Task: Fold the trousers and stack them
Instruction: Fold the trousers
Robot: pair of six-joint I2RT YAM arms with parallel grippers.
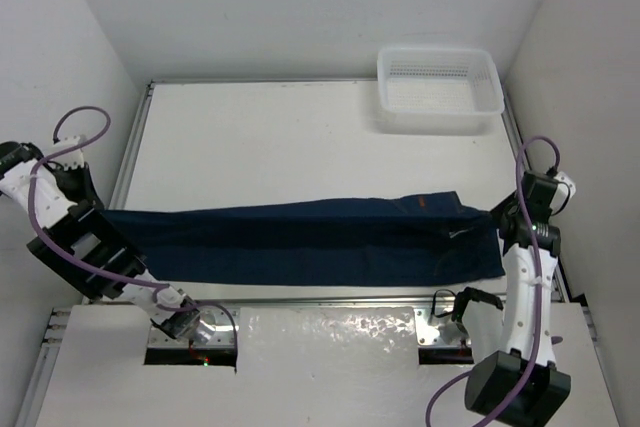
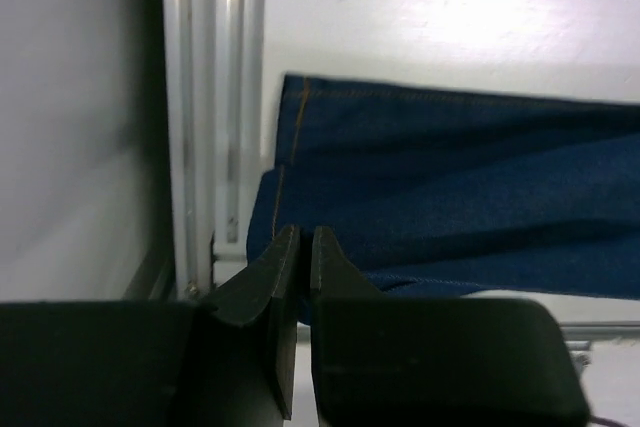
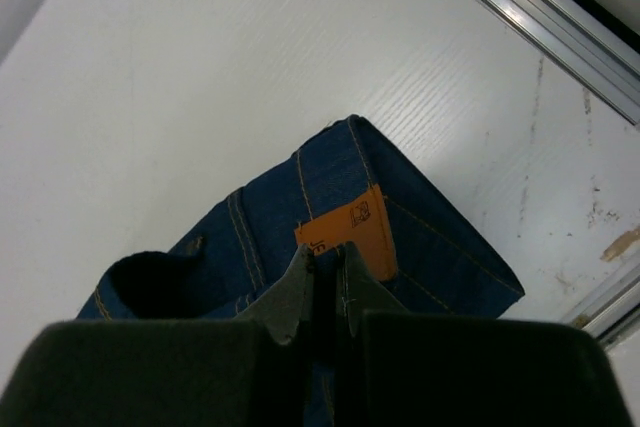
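Navy denim sits pinched between the almost closed fingers of the left gripper (image 2: 302,237), at the hem end of the trousers (image 1: 300,242). The right gripper (image 3: 325,259) is closed on the waistband just beside the orange patch (image 3: 350,232). Both arms are raised a little with the trousers stretched flat between them across the near table (image 1: 280,137). A white mesh basket (image 1: 437,50) stands at the far right corner, well apart, its mesh walls and floor showing

— What do we see?
— We see the trousers (image 1: 300,242) in a long band across the table (image 1: 300,137), left arm (image 1: 85,242) and right arm (image 1: 525,272) at its ends, white basket (image 1: 435,50) in the far right corner.
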